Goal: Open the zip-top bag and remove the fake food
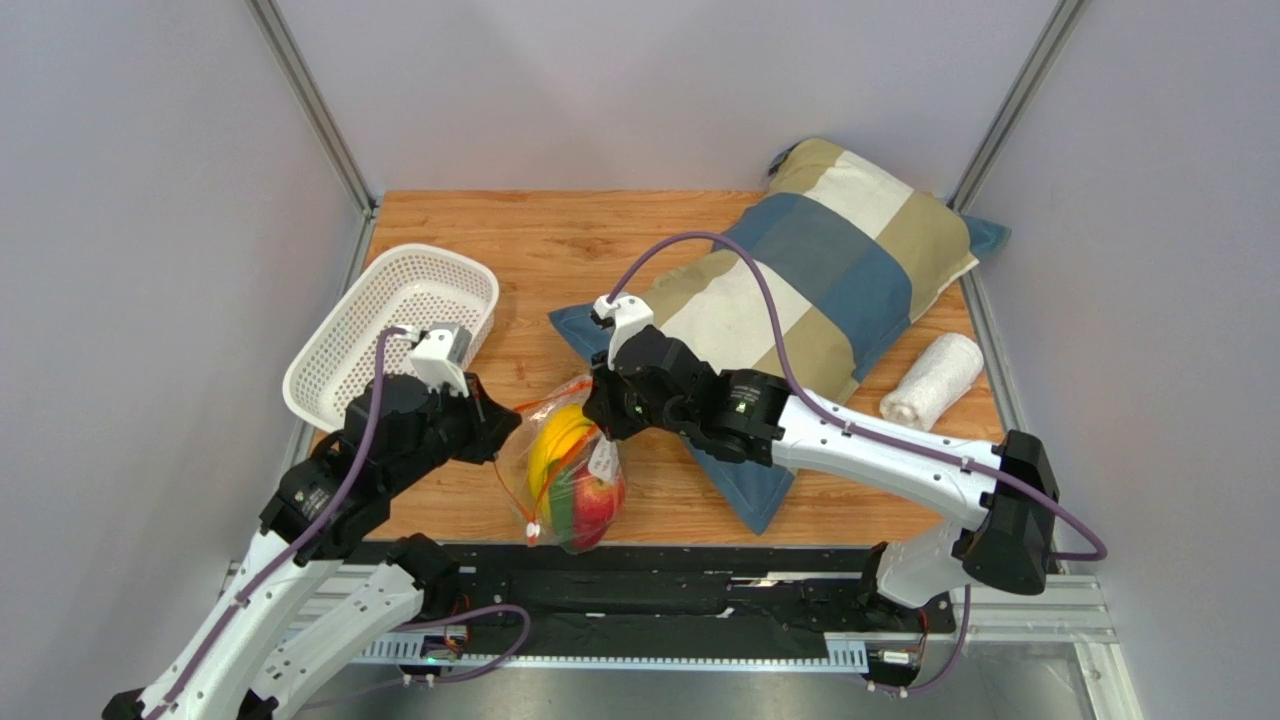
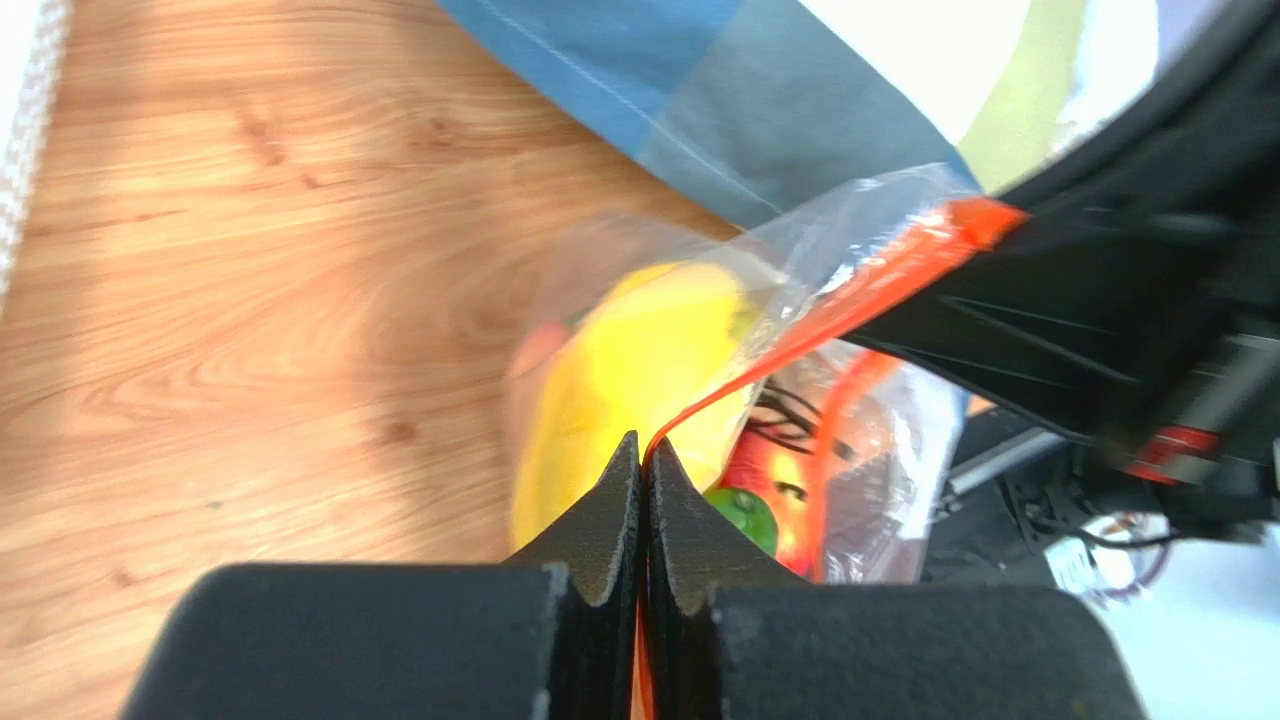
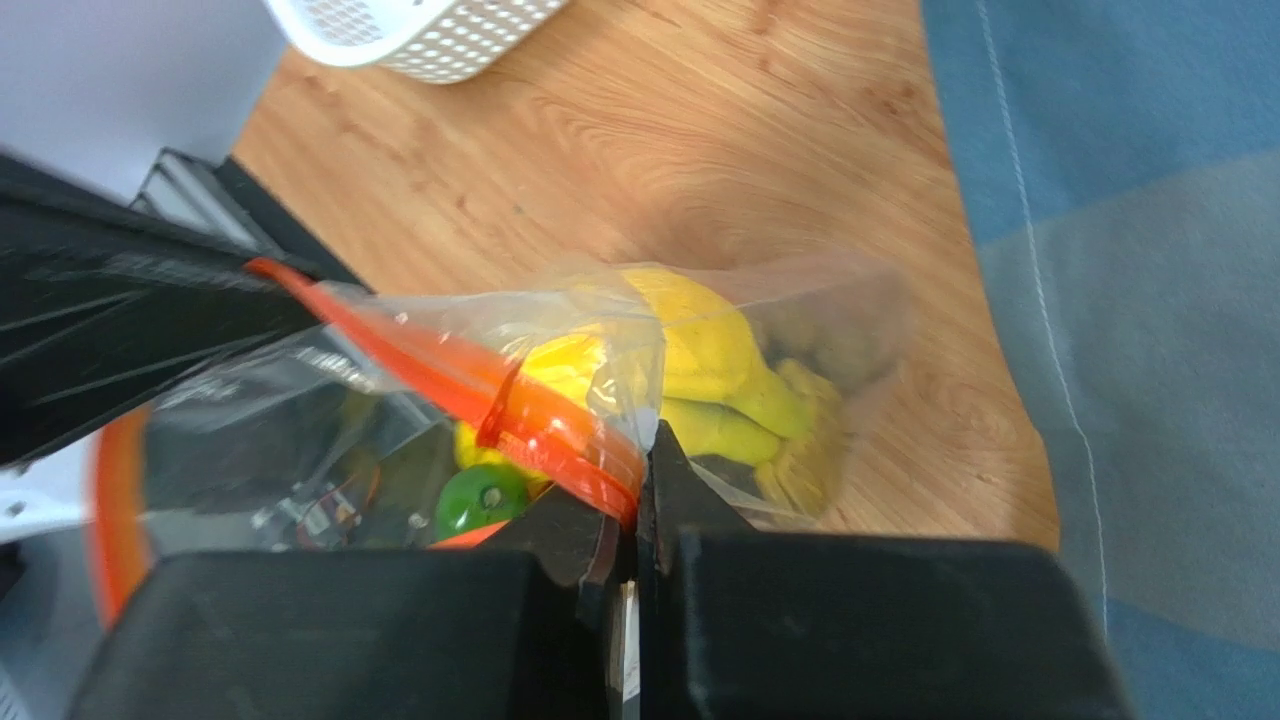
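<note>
On the near desk [image 1: 496,240], the bag [image 1: 568,468] is pinched at its strip [image 2: 887,263] by left tool [image 2: 646,458] and right tool [image 3: 643,453]; opposite, even pulling is advised.

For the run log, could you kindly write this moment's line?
left gripper: shut on bag | right gripper: shut on bag | fruit: inside bag

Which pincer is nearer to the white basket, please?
Left. The left pincer pinches the bag near the basket; the right pincer pinches it farther off, by the pillow.
</note>
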Controlling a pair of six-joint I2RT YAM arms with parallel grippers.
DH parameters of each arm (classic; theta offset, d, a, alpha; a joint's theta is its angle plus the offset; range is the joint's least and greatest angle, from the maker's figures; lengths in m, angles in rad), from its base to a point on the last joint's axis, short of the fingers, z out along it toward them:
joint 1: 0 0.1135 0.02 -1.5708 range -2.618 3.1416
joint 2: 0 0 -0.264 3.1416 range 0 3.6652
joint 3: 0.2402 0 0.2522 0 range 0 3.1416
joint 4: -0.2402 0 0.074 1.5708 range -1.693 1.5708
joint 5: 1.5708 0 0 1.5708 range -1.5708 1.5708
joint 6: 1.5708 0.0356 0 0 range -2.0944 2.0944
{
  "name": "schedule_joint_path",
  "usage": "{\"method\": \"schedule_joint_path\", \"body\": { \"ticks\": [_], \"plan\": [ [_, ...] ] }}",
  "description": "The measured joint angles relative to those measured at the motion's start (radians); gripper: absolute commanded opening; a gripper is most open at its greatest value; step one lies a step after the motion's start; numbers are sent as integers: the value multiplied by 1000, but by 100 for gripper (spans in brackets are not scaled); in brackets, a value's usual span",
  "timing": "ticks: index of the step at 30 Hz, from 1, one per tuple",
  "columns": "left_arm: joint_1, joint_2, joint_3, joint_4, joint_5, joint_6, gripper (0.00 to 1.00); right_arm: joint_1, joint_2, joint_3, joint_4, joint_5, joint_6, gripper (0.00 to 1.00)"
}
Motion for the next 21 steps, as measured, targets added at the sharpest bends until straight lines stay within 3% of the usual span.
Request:
{"method": "schedule_joint_path", "body": {
  "ticks": [3, 5, 9, 12, 21],
  "plan": [
    [1, -10, 32, -38, 10, 33, 29, -2, -3, 20, -8, -53, -14, 0],
    [2, -29, 62, -38, 71, 66, 32, -6, -3, 31, -9, -87, -16, 0],
    [2, -82, 116, 31, 267, 89, 17, -10, -3, 35, -8, -117, -10, 0],
    [1, -62, 136, 71, 364, 83, 14, -12, -3, 35, -6, -130, 0, 0],
    [2, 144, 26, 37, 375, 35, 12, -16, -3, 35, -6, -146, 23, 0]
  ]
}}
